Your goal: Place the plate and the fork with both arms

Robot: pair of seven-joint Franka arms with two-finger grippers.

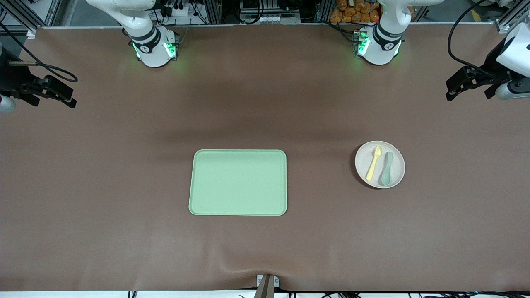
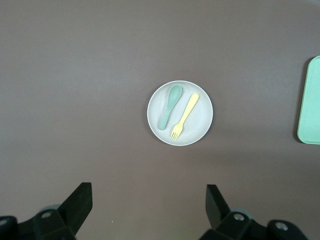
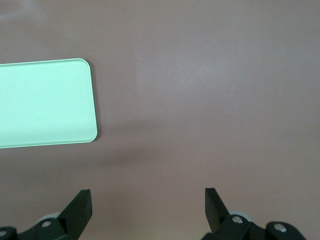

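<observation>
The off-white plate (image 1: 398,165) lies on the brown table toward the left arm's end. On it lie the pale-yellow fork (image 1: 374,162) and a grey-green spoon (image 1: 387,167), side by side. The left wrist view shows the plate (image 2: 201,122), the fork (image 2: 185,115) and the spoon (image 2: 170,105). My left gripper (image 1: 451,92) hangs high over the table's edge at the left arm's end, open and empty (image 2: 148,192). My right gripper (image 1: 69,100) hangs over the right arm's end of the table, open and empty (image 3: 148,197).
A rectangular light-green tray (image 1: 238,182) lies empty at the middle of the table, beside the plate toward the right arm's end. It also shows in the right wrist view (image 3: 45,102) and at the edge of the left wrist view (image 2: 311,100).
</observation>
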